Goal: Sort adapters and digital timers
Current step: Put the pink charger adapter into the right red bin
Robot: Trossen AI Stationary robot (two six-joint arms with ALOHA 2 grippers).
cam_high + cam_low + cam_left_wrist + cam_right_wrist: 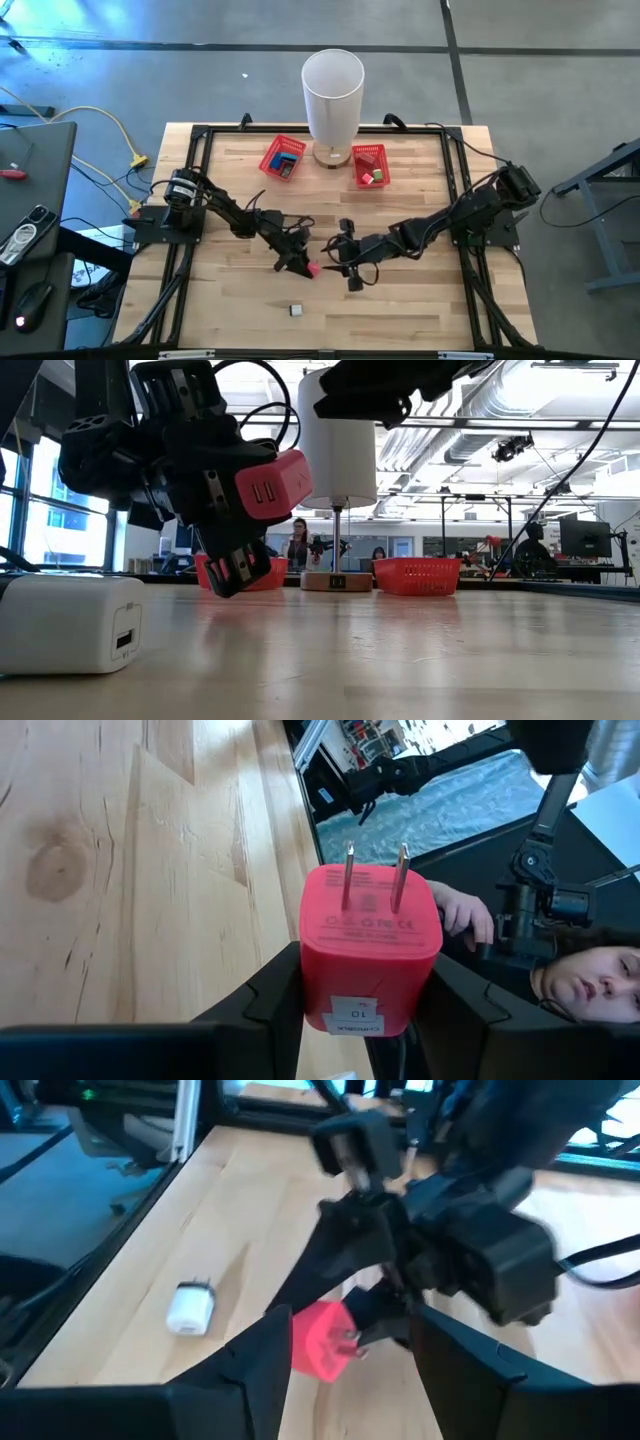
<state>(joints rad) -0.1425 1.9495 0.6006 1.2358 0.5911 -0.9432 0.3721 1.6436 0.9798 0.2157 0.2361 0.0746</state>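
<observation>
Clearly the left tool (365, 1020) clamps the red adapter (370, 940) by its flat sides above the tabletop (420, 300); rigid, light, smooth plastic could slip, while the right tool (347, 262) waits half-open, empty, nearby.

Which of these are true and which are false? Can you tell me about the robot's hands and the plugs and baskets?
1. The left hand holds a pink plug. True.
2. A white plug lies on the table. True.
3. The white plug sits in a red basket. False: it lies alone on the wood near the front edge.
4. There are two red baskets beside a tall white lamp. True.
5. The right hand holds the white plug. False: it is empty, facing the pink plug.
</observation>
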